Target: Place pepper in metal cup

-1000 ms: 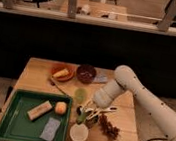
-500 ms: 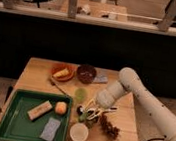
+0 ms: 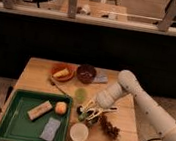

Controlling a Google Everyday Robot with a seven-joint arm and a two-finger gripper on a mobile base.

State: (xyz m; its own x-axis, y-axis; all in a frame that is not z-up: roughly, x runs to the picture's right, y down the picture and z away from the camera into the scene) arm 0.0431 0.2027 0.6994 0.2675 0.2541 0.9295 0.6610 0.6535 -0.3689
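Pepper point(image 3: 93, 117): slim, green, glossy, only partly visible, at the gripper tips near the desk's front edge, right of centre. Metal cup point(image 3: 83, 113): small, round, silver-grey, directly beside and below those tips. Gripper point(image 3: 90, 112): pale two-finger type, angled down over pepper and metal cup; finger spread and grasp not discernible. Arm point(image 3: 141, 104): smooth white tubes, entering from the right edge. Dried bunch point(image 3: 108, 128): dark reddish-brown, crinkled, just right of the gripper. White cup point(image 3: 78, 132): round, matt, at the front edge. Light green cup point(image 3: 80, 94): translucent, mid-desk. Dark bowl point(image 3: 86, 73) and orange plate point(image 3: 62, 73): round, toward the back edge. Green tray point(image 3: 8, 122): rectangular, at the front-left corner, bearing an orange ball point(image 3: 61, 107), a tan block point(image 3: 40, 110) and a grey packet point(image 3: 50, 128). Against half a second ago: gripper slightly lower and nearer the metal cup; arm and pepper shifted too; all else unmoved.
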